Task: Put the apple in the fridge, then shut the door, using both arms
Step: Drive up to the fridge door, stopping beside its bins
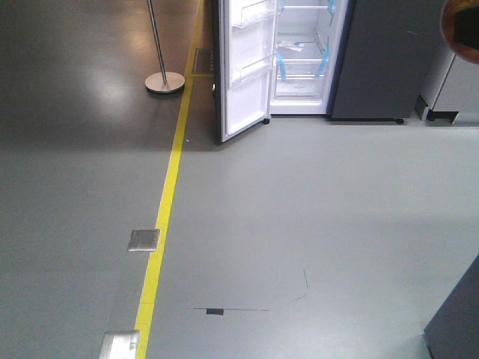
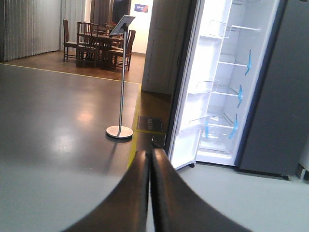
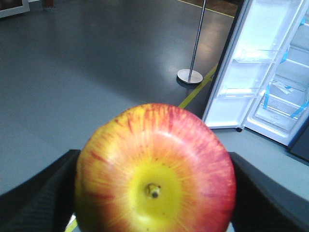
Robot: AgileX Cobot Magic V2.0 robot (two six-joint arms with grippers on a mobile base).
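At the bottom of the right wrist view the apple (image 3: 154, 164), stem toward the lens, is clamped in the right gripper (image 3: 154, 208); the left gripper (image 2: 149, 159), bottom centre of its own view, is pressed closed on nothing. Farther off, past a yellow floor line (image 1: 168, 187), the fridge (image 1: 374, 60) stands at the top of the front view with its door (image 1: 247, 67) swung wide and blue tape strips (image 2: 248, 60) inside. A far blue sign (image 2: 141, 7), at the top of the left wrist view, is too small to read.

Left end effector (image 2: 149, 162) closed — right (image 3: 154, 198) clamps apple (image 3: 155, 159).
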